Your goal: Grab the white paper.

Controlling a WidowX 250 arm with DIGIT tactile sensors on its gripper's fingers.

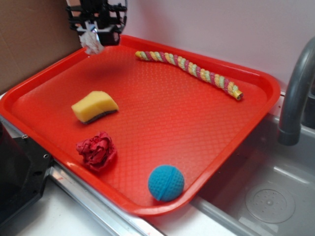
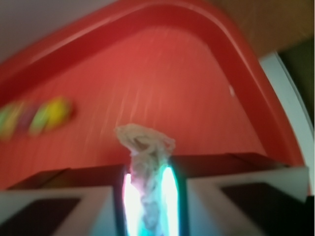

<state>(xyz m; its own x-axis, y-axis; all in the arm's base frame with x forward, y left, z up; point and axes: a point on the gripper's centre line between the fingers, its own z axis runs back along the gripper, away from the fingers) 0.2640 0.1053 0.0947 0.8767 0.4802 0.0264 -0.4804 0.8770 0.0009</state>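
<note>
Claw (image 1: 93,38) raised at far-left of view; pointing down; fingers (image 2: 86,196) clamped on white paper (image 2: 146,147).

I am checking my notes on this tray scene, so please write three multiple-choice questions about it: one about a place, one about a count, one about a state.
1. Where is the blue ball?
A. at the near edge of the red tray
B. in the sink
C. on top of the sponge

2. How many loose objects lie on the tray surface?
A. two
B. four
C. six

3. What is the state of the gripper?
A. open and empty
B. shut on the white paper
C. shut on the rope toy

Answers:
1. A, the ball rests just inside the tray's front rim.
2. B, there are the yellow sponge, the red paper ball, the blue ball and the rope toy.
3. B, the wrist view shows the paper pinched between the fingers.
</note>
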